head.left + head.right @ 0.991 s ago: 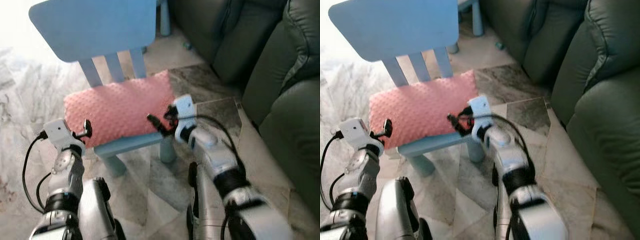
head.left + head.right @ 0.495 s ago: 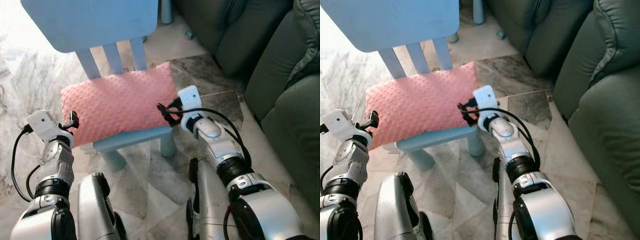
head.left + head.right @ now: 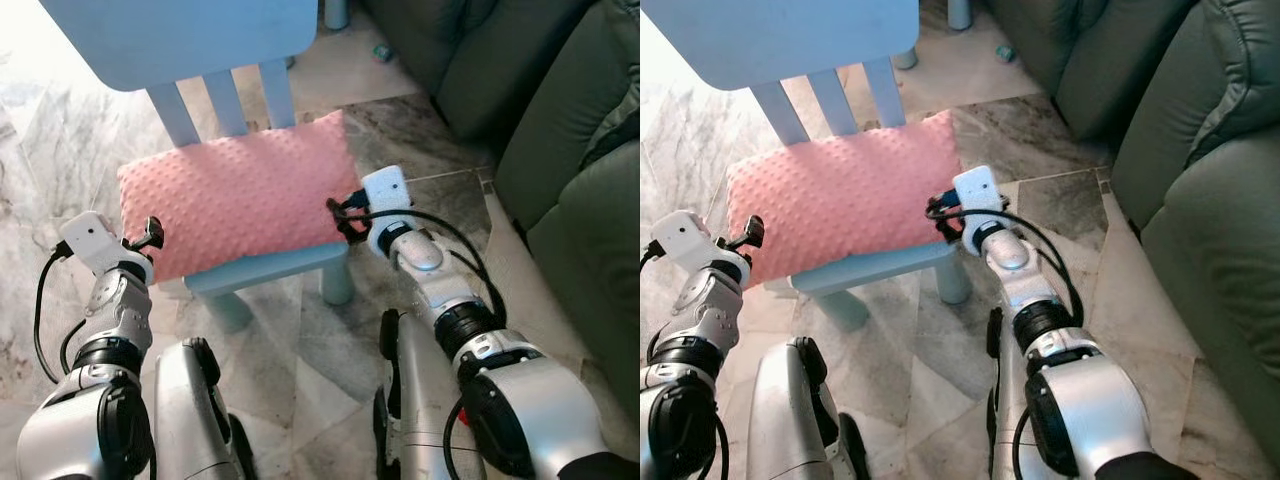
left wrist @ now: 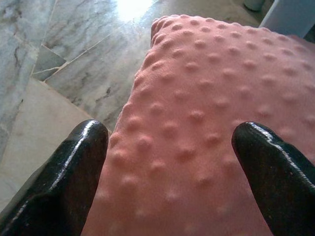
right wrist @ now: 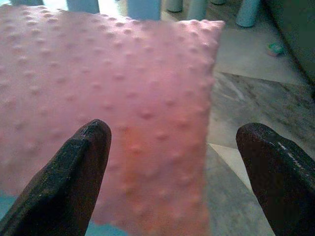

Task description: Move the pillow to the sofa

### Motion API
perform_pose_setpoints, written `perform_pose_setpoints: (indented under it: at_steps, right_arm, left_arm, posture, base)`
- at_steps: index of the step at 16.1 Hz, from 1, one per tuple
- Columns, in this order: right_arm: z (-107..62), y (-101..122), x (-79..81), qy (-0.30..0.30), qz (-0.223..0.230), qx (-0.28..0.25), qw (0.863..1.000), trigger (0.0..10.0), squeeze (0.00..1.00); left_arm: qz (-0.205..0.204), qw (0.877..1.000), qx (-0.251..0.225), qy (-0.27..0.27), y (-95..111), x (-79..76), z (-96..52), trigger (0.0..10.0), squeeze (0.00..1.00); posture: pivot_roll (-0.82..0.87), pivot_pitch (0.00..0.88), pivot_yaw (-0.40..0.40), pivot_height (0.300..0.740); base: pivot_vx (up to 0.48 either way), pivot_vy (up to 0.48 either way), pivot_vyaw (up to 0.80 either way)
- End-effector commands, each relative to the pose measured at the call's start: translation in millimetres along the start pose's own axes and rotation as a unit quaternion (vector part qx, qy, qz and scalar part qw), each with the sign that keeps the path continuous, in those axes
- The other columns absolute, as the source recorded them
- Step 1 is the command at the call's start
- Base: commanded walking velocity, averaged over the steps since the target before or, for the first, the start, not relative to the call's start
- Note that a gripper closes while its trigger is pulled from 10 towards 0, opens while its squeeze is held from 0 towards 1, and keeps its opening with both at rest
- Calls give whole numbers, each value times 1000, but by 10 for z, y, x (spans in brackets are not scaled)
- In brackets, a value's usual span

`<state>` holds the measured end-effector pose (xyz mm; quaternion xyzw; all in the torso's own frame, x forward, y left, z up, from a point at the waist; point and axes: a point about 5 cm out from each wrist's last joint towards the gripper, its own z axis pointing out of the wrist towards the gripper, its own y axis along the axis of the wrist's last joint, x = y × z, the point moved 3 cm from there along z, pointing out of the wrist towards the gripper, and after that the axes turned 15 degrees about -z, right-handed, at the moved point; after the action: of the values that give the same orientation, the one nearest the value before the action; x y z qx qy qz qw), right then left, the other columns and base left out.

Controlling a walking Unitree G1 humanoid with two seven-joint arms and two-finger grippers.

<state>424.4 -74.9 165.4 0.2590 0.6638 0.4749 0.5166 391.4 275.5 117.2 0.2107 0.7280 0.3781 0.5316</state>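
Left silver arm is raised from the near left, forearm angled up toward the chair. Left gripper (image 3: pixel 150 233) sits at the near-left edge of the pink dotted fabric pillow (image 3: pixel 235 190); in its wrist view the two black fingers (image 4: pixel 59 182) are spread wide, with the pillow's bumpy surface between them and nothing gripped.

The pink dotted pillow lies flat on the seat of a small light-blue plastic chair (image 3: pixel 270 268), covering most of the seat and overhanging its left side. The chair's slatted back (image 3: pixel 225 100) rises at the far side. Grey-veined marble tile floor (image 3: pixel 60 150) lies under and around the chair.

Right silver arm reaches forward from the near right, elbow bent, black cable looping along the forearm. Right gripper (image 3: pixel 345 215) is at the pillow's near-right corner, just beside the chair's right front leg. Its wrist view shows the fingers (image 5: pixel 64 182) parted wide, the pillow's right edge lying between them, not clamped.

Dark green leather sofa (image 3: pixel 560 130) fills the right and far right, well apart from the pillow. A small teal object (image 3: pixel 381 51) lies on the floor near the sofa's base, too small to identify.
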Motion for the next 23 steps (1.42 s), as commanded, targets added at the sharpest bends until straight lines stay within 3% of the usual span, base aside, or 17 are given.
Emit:
perform_pose_setpoints:
  at_steps: [1, 4, 10, 13, 15, 18, 23]
  right_arm:
    - [10, 6, -4, -3, 10, 0, 1000, 10000, 0]
    - [27, 30, -62, -14, 29, 2, 999, 10000, 0]
    - [82, 85, 157, 32, 81, 12, 996, 10000, 0]
    - [93, 114, 316, 62, 64, 10, 996, 10000, 0]
    - [95, 115, 359, 62, 33, 13, 997, 10000, 0]
    - [122, 210, 307, 46, 8, -3, 999, 10000, 0]
    - [165, 397, -43, -14, 4, -27, 1000, 10000, 0]
  left_arm:
    - [-8, 1000, -2, 2, 37, 35, 8, 10000, 0]
    - [-20, 1000, -6, -12, 62, -70, 34, 10000, 0]
    - [-22, 1000, -3, -20, 48, -228, 63, 10000, 0]
    - [-73, 997, 9, -22, 2, -249, 65, 10000, 0]
    - [-72, 997, 17, -27, -40, -294, 63, 10000, 0]
    - [-72, 997, 27, -31, -96, -332, 57, 10000, 0]
    - [-73, 997, 6, -34, 39, -346, 84, 10000, 0]
  posture:
    - [-159, 408, 37, 481]
    - [-156, 417, 36, 481]
    - [-128, 437, 42, 481]
    - [-113, 444, 43, 481]
    - [-106, 450, 44, 481]
    - [-101, 455, 44, 481]
    - [-102, 460, 46, 481]
  base:
    - [0, 0, 0]
    - [0, 0, 0]
    - [0, 0, 0]
    - [0, 0, 0]
    - [0, 0, 0]
    - [0, 0, 0]
    - [0, 0, 0]
